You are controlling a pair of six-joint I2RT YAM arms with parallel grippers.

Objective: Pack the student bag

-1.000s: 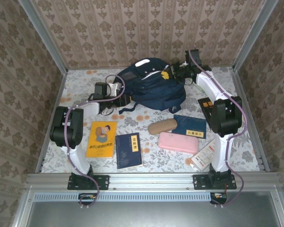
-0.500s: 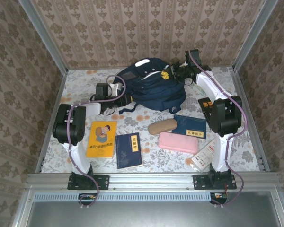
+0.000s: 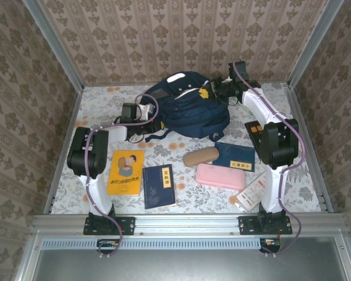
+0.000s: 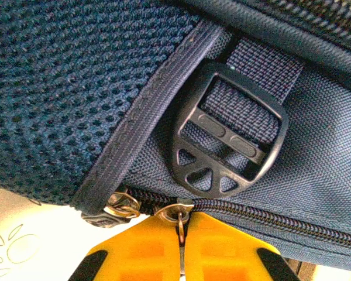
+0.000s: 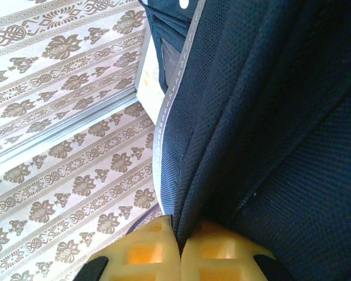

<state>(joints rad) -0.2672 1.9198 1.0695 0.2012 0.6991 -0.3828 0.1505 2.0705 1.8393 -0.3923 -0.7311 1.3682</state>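
- The student bag (image 3: 187, 108), a large navy-blue fabric backpack with a white patch on its top, lies slumped at the far middle of the table, between the two wrists. A dark strap trails from its near-left side.
- The table (image 3: 93, 99), covered in a pale cloth with orange flowers, carries the loose items in front of the bag: a yellow picture-cover book (image 3: 126, 171), a navy hardback book (image 3: 159, 185), a navy booklet with a yellow label (image 3: 234, 156), a pink oblong case (image 3: 220, 175) and a tan oval case (image 3: 200, 157).
- The right gripper (image 3: 205, 92) meets the bag's far-right upper edge. Its wrist view adds what the overhead cannot: the yellow fingers of the right gripper (image 5: 178, 234) are pressed together on a fold of navy mesh (image 5: 292, 117) edged with a pale reflective stripe (image 5: 164, 117).
- The left gripper (image 3: 154, 124) sits against the bag's near-left side. In the wrist view the left gripper (image 4: 182, 231) is closed, its yellow fingers pinching a small metal zip pull (image 4: 180, 212).
- That close view alone shows the bag's honeycomb mesh panel (image 4: 58, 88), a black plastic strap buckle (image 4: 228, 134) on woven webbing, and a second zip slider (image 4: 120, 205) just left of the held pull.
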